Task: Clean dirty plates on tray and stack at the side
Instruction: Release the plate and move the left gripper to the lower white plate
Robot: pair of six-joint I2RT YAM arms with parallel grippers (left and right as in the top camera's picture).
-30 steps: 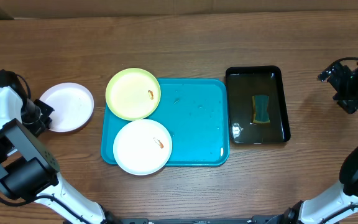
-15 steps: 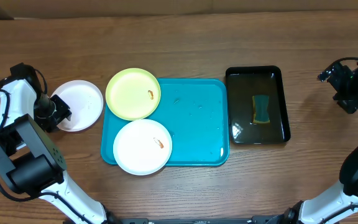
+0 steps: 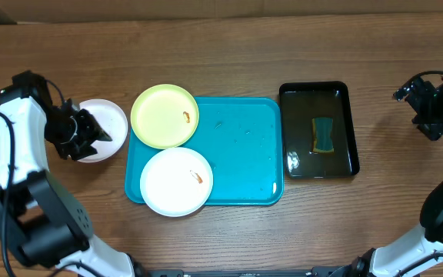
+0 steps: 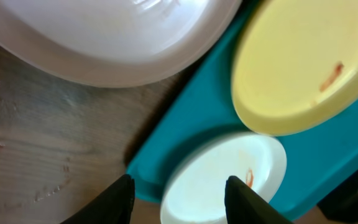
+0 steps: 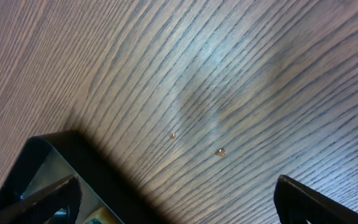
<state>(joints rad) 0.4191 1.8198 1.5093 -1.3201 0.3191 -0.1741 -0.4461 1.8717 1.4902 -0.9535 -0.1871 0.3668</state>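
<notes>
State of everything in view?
side white plate: on table, no smear visible
green plate: on tray, smeared
tray white plate: on tray, smeared
basin: holds liquid
sponge: in basin
left end effector: open, empty, by side white plate
right end effector: open, empty

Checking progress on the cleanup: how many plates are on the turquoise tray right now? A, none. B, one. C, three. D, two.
D: the lime-green plate and one white plate rest on the turquoise tray, while the other white plate sits on the wooden table off the tray's left side.
</notes>
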